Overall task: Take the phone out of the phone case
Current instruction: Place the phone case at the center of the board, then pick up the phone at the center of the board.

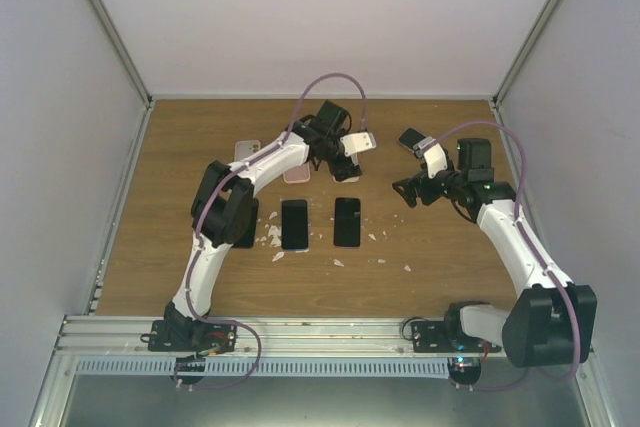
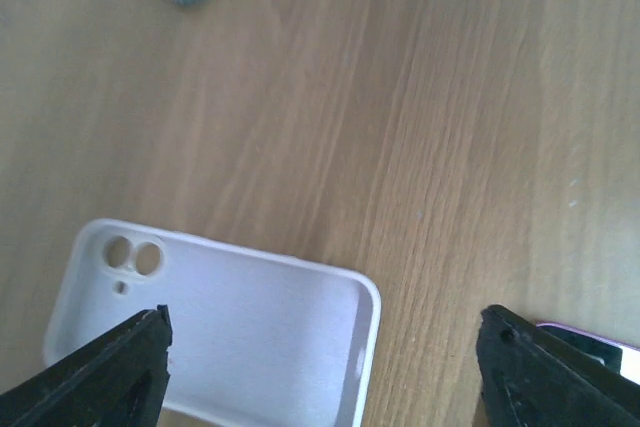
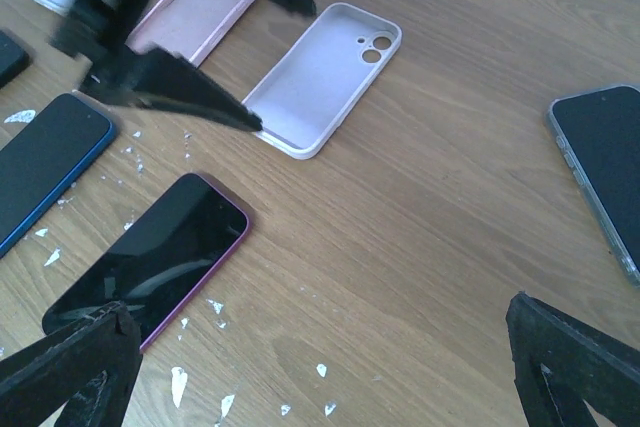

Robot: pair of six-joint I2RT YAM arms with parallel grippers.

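An empty white phone case (image 2: 215,332) lies open side up on the wooden table; it also shows in the right wrist view (image 3: 325,77) and the top view (image 1: 360,142). My left gripper (image 2: 320,367) is open right over it, fingers spread on either side, one tip by its near corner. A phone in a clear case (image 3: 600,167) lies at the right. A phone with a magenta edge (image 3: 150,257) lies near my right gripper (image 3: 320,367), which is open and empty above bare table.
A phone with a blue edge (image 3: 50,162) lies left of the magenta one. An empty pink case (image 3: 205,17) lies under the left arm. White flecks (image 3: 180,382) dot the table. A pale case (image 1: 247,150) lies at the back left.
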